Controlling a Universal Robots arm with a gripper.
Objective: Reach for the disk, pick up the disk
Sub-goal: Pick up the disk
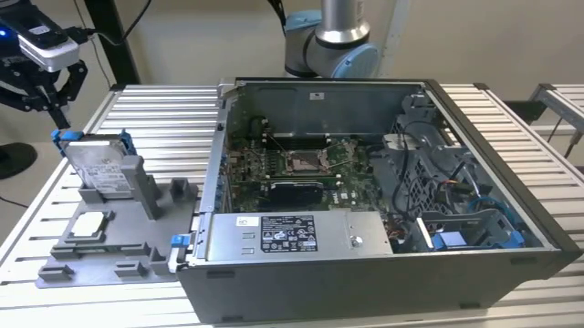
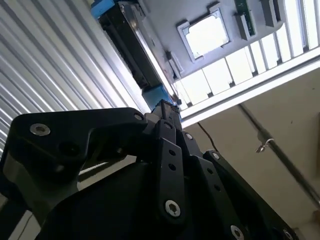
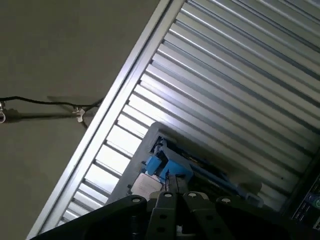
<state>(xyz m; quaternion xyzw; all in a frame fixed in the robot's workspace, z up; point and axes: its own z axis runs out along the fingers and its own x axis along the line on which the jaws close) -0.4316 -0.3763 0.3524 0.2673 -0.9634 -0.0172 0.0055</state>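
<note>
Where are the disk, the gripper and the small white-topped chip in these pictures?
disk (image 1: 98,167): exterior view, on its labelled silver face.
gripper (image 1: 61,121): exterior view, at its black tip, near the disk's upper corner.
white-topped chip (image 1: 89,224): exterior view, on its white top.

Disk (image 1: 98,167) just below end effector (image 1: 59,117), standing tilted in fixture (image 1: 137,263) on bench (image 1: 160,113). Chip (image 1: 89,224) on fixture, beyond disk. Computer case (image 1: 365,280) well apart, exterior view's right.
</note>
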